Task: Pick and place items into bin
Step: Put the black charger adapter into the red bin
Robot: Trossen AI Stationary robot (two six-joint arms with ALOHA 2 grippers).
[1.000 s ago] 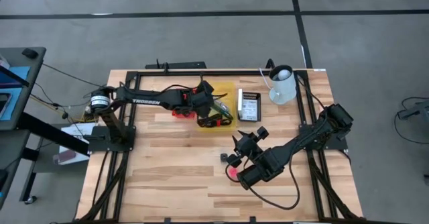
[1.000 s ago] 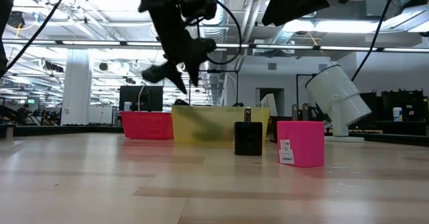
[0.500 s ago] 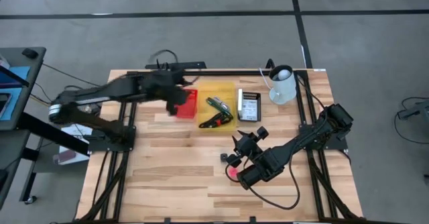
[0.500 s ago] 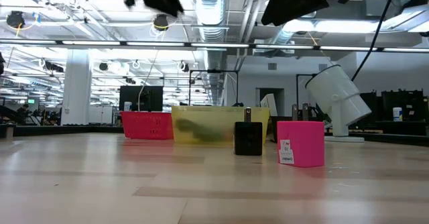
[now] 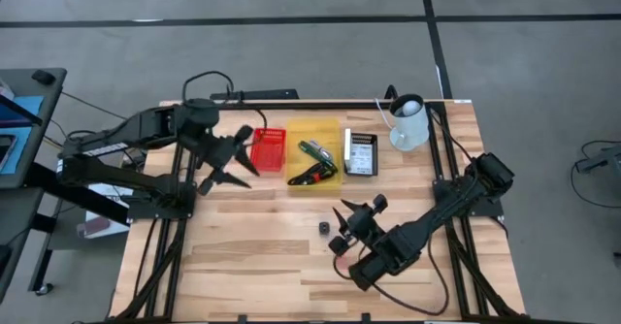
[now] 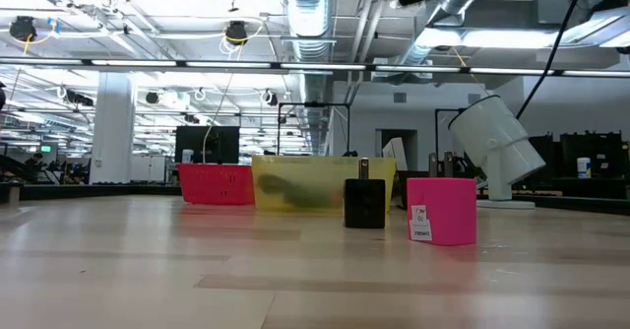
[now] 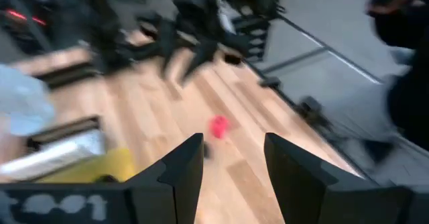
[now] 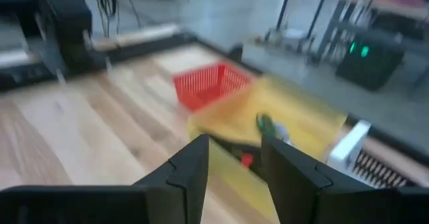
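A yellow bin point(image 5: 330, 130) at the table's far middle holds a green stick point(image 5: 312, 150) and a black-and-red cable point(image 5: 310, 176). A red basket point(image 5: 269, 149) stands to its left. A small black cube point(image 5: 323, 227) and a pink piece point(image 5: 336, 245) rest on the wood nearer the front. My left gripper point(image 5: 241, 155) hangs open in the air, left of the red basket, holding nothing. My right gripper point(image 5: 357, 212) is open beside the cube and pink piece, pointing toward the yellow bin point(image 8: 295, 117).
A grey-white box point(image 5: 361, 154) lies right of the yellow bin, and a white jug point(image 5: 408, 122) stands at the far right. Black rails frame the table's edges. In the low view the cube point(image 6: 365, 203) and pink piece point(image 6: 442, 211) stand before the bins.
My left gripper has drawn back from over the yellow bin toward the table's left edge, rising and rolling as it went, and has left the low view. The right gripper has swung slightly. The items in the bin have stayed put.
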